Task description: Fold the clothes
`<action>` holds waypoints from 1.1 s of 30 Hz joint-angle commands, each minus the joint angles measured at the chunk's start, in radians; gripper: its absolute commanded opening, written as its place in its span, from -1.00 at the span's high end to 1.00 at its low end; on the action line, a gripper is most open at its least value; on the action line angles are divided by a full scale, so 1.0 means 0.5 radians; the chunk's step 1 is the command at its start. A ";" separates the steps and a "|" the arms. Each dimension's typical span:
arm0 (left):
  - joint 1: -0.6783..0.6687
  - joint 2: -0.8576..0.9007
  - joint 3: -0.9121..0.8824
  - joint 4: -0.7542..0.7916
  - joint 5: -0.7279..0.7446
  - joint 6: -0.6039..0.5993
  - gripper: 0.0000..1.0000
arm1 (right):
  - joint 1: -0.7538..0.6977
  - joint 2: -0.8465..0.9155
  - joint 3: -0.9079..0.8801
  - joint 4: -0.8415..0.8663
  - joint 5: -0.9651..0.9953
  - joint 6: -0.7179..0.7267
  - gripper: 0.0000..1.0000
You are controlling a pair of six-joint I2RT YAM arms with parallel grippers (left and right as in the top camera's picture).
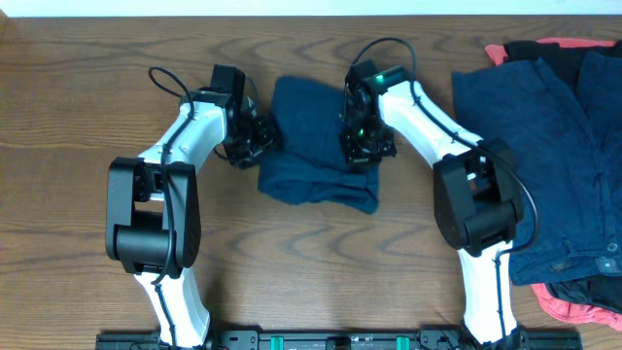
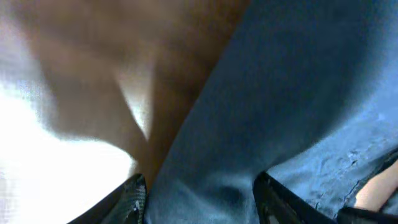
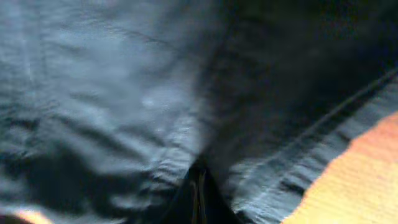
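Note:
A folded navy garment (image 1: 316,146) lies at the table's middle. My left gripper (image 1: 259,139) is at its left edge. In the left wrist view its jaws (image 2: 199,196) are part open, with the navy fabric (image 2: 298,93) between them. My right gripper (image 1: 362,141) is on the garment's right edge. In the right wrist view its jaws (image 3: 198,193) are pressed together, and the navy fabric (image 3: 112,93) puckers in towards their tips. More clothes lie in a pile at the right: a large navy piece (image 1: 544,146), coral-red cloth (image 1: 573,309) and black cloth (image 1: 530,49).
The brown wooden table (image 1: 78,107) shows bare wood left of the left arm and in front of the folded garment. The pile of clothes covers the right end of the table up to its edge. A black rail (image 1: 321,340) runs along the front.

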 commanded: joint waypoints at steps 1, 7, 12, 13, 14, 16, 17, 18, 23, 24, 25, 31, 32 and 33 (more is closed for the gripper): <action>-0.047 0.015 0.025 -0.201 0.051 0.039 -0.11 | 0.025 0.077 -0.024 -0.083 0.308 -0.014 0.98; -0.198 0.010 0.025 -0.761 0.051 0.045 0.16 | -0.014 0.124 -0.025 -0.095 0.597 0.009 0.98; -0.282 -0.125 0.025 -0.821 0.022 0.069 0.16 | -0.109 0.124 -0.002 0.087 0.648 0.011 0.98; -0.284 -0.173 0.026 -0.814 -0.008 0.069 0.16 | -0.131 0.123 0.017 0.100 0.653 0.011 0.98; -0.284 -0.233 0.026 -0.803 -0.060 0.069 0.16 | -0.155 0.117 0.050 0.096 0.652 0.011 0.98; -0.275 -0.365 0.026 -0.768 -0.220 0.073 0.14 | -0.205 0.092 0.150 0.040 0.652 0.010 0.98; -0.269 -0.417 0.026 -0.747 -0.283 0.089 0.11 | -0.222 0.079 0.196 0.013 0.652 0.010 0.97; -0.259 -0.486 0.026 -0.706 -0.365 0.102 -0.25 | -0.243 0.056 0.265 -0.029 0.645 0.010 0.92; -0.185 -0.725 0.026 -0.287 -0.535 0.355 -0.96 | -0.286 -0.081 0.613 -0.270 0.610 0.007 0.67; -0.165 -0.744 0.026 -0.182 -0.535 0.423 -0.96 | -0.285 -0.111 0.658 -0.315 0.603 0.006 0.64; -0.141 -0.745 0.027 -0.085 -0.533 0.481 -0.96 | -0.283 -0.143 0.692 -0.359 0.586 -0.001 0.62; 0.050 -0.578 0.032 0.275 -0.239 0.631 -0.96 | -0.246 -0.224 0.699 -0.657 0.383 -0.014 0.62; 0.077 -0.533 0.034 0.312 -0.163 0.631 -0.96 | -0.231 -0.224 0.676 -0.701 0.375 -0.014 0.63; 0.101 -0.483 0.040 0.348 -0.068 0.630 -0.96 | -0.217 -0.224 0.650 -0.727 0.373 -0.014 0.64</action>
